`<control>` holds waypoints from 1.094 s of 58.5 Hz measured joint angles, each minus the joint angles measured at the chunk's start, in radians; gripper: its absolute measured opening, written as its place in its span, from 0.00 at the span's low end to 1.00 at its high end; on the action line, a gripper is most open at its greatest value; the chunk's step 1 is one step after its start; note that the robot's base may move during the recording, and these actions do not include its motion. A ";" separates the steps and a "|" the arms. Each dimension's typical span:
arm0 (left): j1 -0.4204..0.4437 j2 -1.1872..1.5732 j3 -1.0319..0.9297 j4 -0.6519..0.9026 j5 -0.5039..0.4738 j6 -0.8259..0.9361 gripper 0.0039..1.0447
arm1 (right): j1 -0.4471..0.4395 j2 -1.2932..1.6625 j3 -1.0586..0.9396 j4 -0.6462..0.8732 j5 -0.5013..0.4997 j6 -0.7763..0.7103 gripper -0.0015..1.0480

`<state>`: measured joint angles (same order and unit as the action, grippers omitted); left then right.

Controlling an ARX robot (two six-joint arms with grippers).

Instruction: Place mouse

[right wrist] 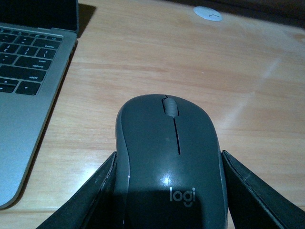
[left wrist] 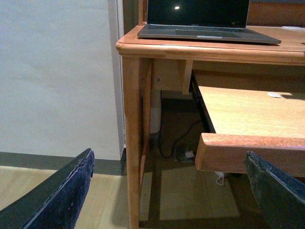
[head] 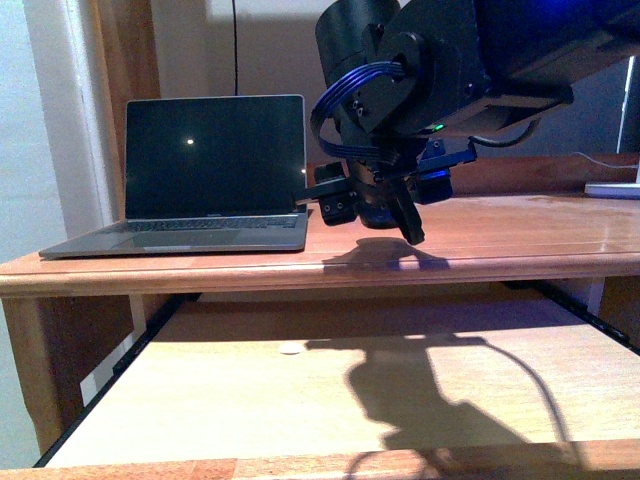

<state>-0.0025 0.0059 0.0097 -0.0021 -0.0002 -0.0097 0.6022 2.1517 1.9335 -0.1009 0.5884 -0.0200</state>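
The mouse [right wrist: 169,162] is dark grey and oval, with a scroll wheel and a "logi" logo. My right gripper [right wrist: 169,195] is shut on it, one black finger [right wrist: 95,200] on each flank. It sits low over the wooden desk top [right wrist: 157,62], just right of the laptop [right wrist: 24,95]; I cannot tell whether it touches the wood. In the front view my right gripper [head: 385,212] hangs over the desk top [head: 520,235] beside the laptop [head: 215,170]. My left gripper [left wrist: 169,195] is open and empty, low beside the desk's left leg [left wrist: 132,143].
A pull-out shelf [head: 330,390] lies under the desk top, with a small white disc [head: 290,349] on it. A white round object [right wrist: 207,13] lies further along the desk top. A white item [head: 612,188] sits at the desk's right end. Cables [left wrist: 183,143] lie on the floor.
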 joint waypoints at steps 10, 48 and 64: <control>0.000 0.000 0.000 0.000 0.000 0.000 0.93 | 0.001 0.065 0.055 0.000 0.011 -0.011 0.54; 0.000 0.000 0.000 0.000 0.000 0.000 0.93 | -0.009 0.024 -0.057 0.196 -0.074 0.008 0.93; 0.000 0.000 0.000 0.000 0.000 0.000 0.93 | -0.151 -0.330 -0.487 0.498 -0.348 0.027 0.93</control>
<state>-0.0025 0.0059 0.0097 -0.0021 -0.0002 -0.0093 0.4511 1.8221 1.4467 0.3973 0.2409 0.0067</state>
